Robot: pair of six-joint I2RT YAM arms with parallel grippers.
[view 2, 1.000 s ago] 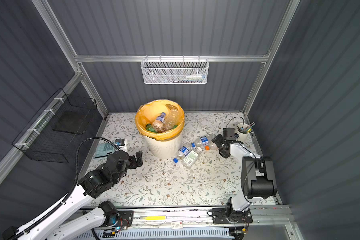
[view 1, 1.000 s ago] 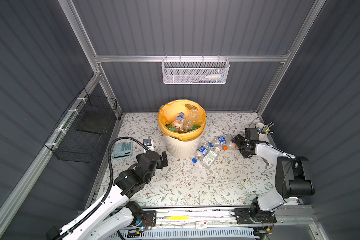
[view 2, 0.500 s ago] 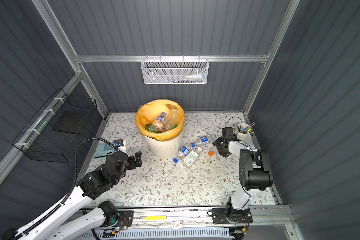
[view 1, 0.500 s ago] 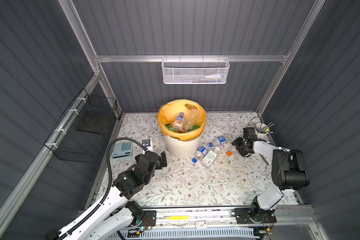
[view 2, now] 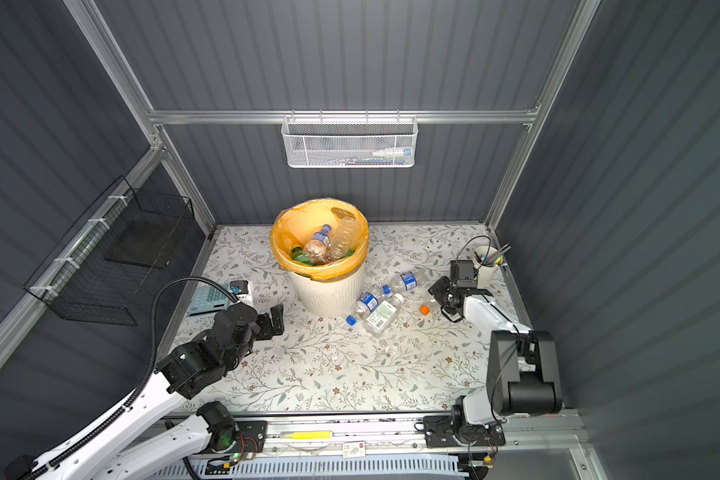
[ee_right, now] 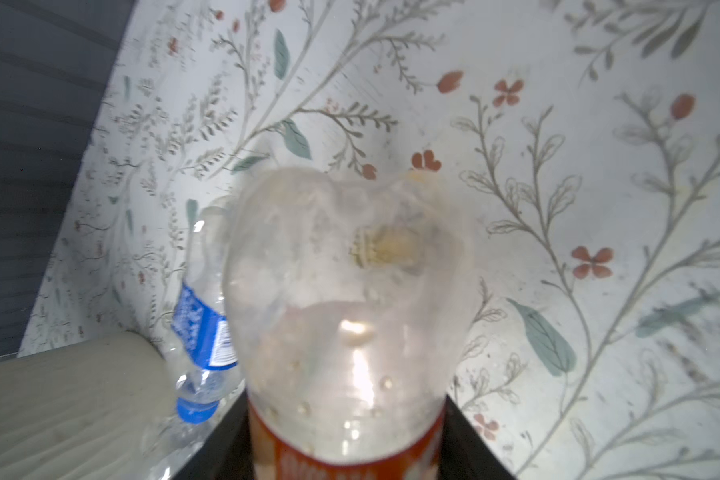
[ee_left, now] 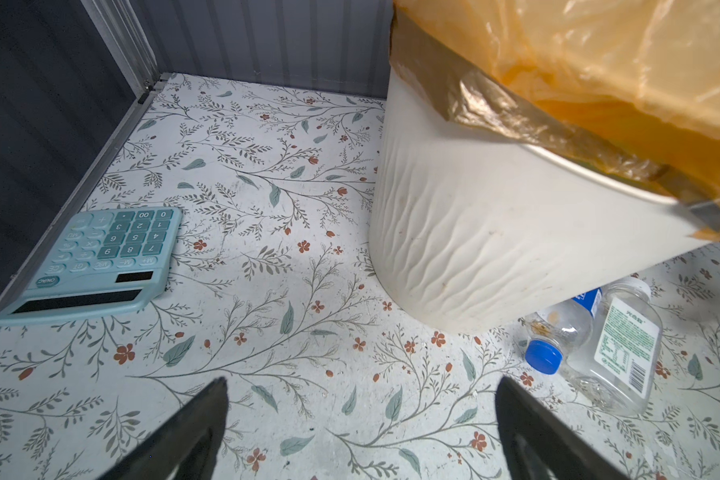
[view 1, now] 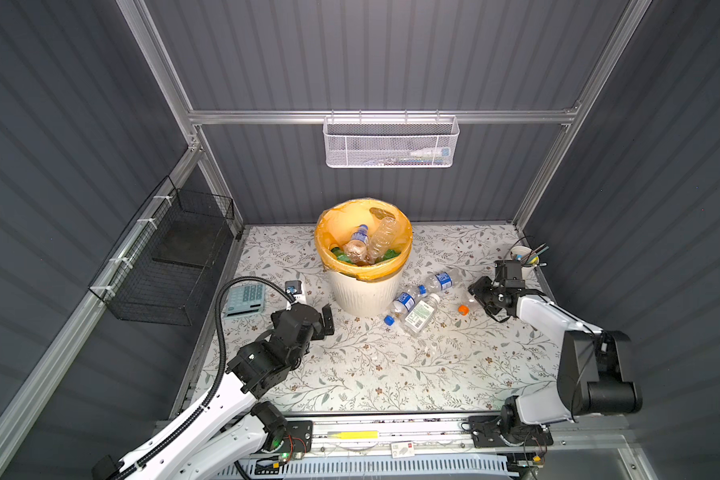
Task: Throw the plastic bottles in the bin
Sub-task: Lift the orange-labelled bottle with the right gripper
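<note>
While the left gripper hovers agape, the outstretched right gripper clamps a bottle.

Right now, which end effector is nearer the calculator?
Left. The left end effector is between calculator and bin; the right end effector, gripping a bottle, is to the right of the bin.

White-shelled left arm with black ribbed hose, white right arm, black joints.
</note>
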